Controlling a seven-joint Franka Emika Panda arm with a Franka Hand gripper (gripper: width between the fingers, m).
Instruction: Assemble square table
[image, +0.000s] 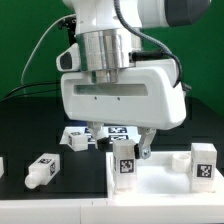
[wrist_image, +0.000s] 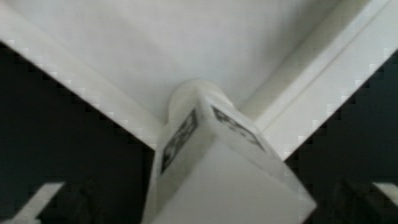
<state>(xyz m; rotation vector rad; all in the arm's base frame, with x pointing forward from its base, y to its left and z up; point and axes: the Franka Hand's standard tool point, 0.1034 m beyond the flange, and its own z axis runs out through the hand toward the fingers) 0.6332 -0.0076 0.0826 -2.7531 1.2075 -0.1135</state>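
Note:
The white square tabletop (image: 160, 190) lies flat at the front, right of centre. A white leg (image: 124, 160) with a tag sticker stands upright at its near-left corner. My gripper (image: 129, 151) is straight above that leg, its fingers on either side of it. In the wrist view the leg (wrist_image: 210, 150) fills the middle, over the tabletop (wrist_image: 125, 50). My gripper (wrist_image: 199, 208) is open, with dark gaps between the leg and each fingertip (wrist_image: 39, 203). A second leg (image: 203, 163) stands upright at the tabletop's right side.
A loose leg (image: 42, 170) lies on the black table at the exterior view's left. Another (image: 78, 137) lies further back. The marker board (image: 118, 130) lies behind the tabletop, under the gripper body. A white piece (image: 2, 165) shows at the left edge.

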